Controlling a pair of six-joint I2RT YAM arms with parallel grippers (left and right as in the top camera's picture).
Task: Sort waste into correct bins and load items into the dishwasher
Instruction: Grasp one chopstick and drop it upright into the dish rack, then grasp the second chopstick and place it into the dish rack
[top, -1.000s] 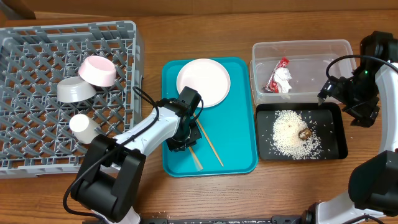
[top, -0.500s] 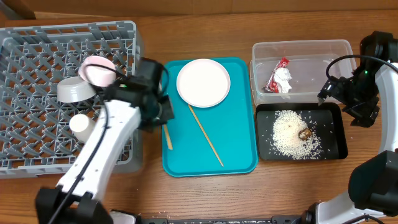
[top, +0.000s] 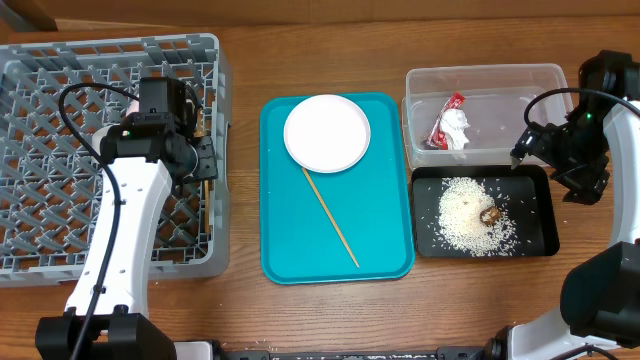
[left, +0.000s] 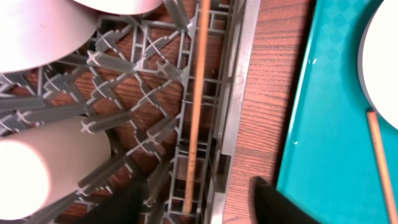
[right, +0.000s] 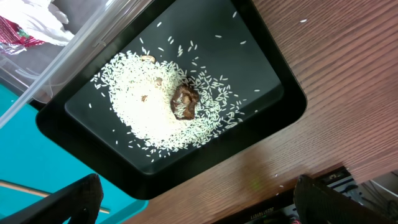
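My left gripper (top: 204, 160) hangs open over the right edge of the grey dishwasher rack (top: 60, 80). One wooden chopstick (left: 198, 93) lies free on the rack floor along its right wall, between my spread fingers (left: 134, 205). The pink dish (left: 118, 4), bowl (left: 37, 31) and cup (left: 37, 171) sit in the rack. The second chopstick (top: 331, 217) and the white plate (top: 327, 133) rest on the teal tray. The wrapper (top: 450, 127) is in the clear tub (top: 420, 80). Rice (top: 465, 215) and a brown scrap (top: 490, 214) lie in the black tray (top: 425, 215). My right gripper (top: 530, 143) is open and empty above it.
The teal serving tray (top: 380, 240) sits between the rack and the two bins. The left arm hides part of the rack's right half from overhead. A strip of bare wooden table (left: 267, 93) separates the rack wall from the teal tray.
The left arm carried one chopstick from the teal tray over to the rack, then opened; the chopstick now lies in the rack. The right arm has not moved.
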